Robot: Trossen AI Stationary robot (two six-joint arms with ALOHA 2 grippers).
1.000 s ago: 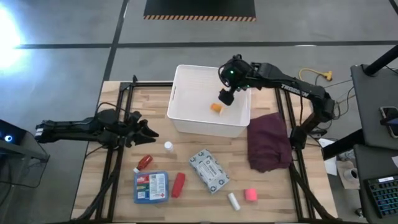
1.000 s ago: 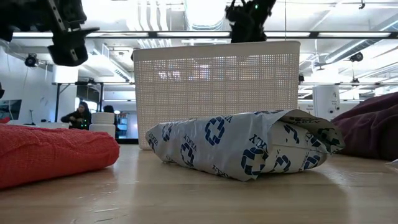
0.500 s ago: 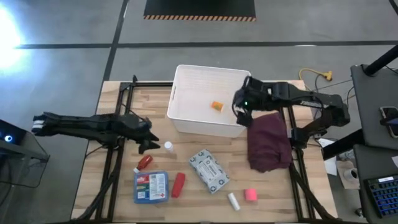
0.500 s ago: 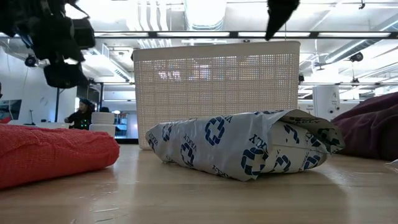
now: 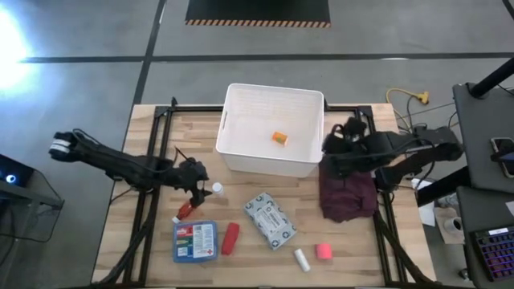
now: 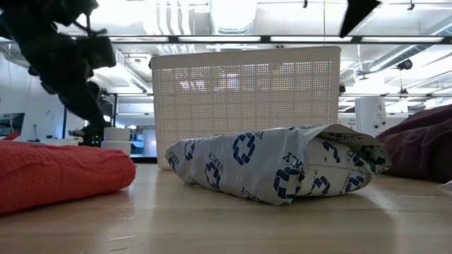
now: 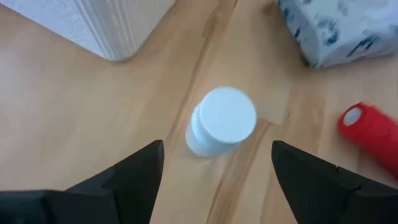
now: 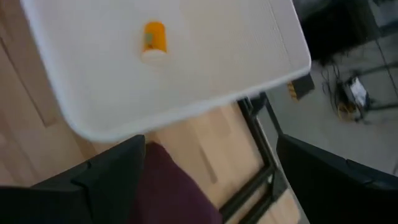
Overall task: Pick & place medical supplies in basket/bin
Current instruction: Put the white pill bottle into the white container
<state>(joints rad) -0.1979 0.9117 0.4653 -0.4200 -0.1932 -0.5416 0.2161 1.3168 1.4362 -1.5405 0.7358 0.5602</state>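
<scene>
On packet (image 6: 275,166), blue round logos, unreadable lettering

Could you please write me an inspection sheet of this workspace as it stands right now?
Surface: wooden table, dry and unmarked where bare.
Job's things: white bin holds one orange bottle. On the table lie the small white bottle, red bottle, blue first-aid box, red roll, patterned packet, white roll and pink roll.
Clutter: maroon cloth right of the bin.
Grippers: left gripper open, beside the small white bottle; right gripper open, empty, above the cloth.
Cables: yellow plug on the floor.
Surroundings: striped floor marking; a distant person.
</scene>
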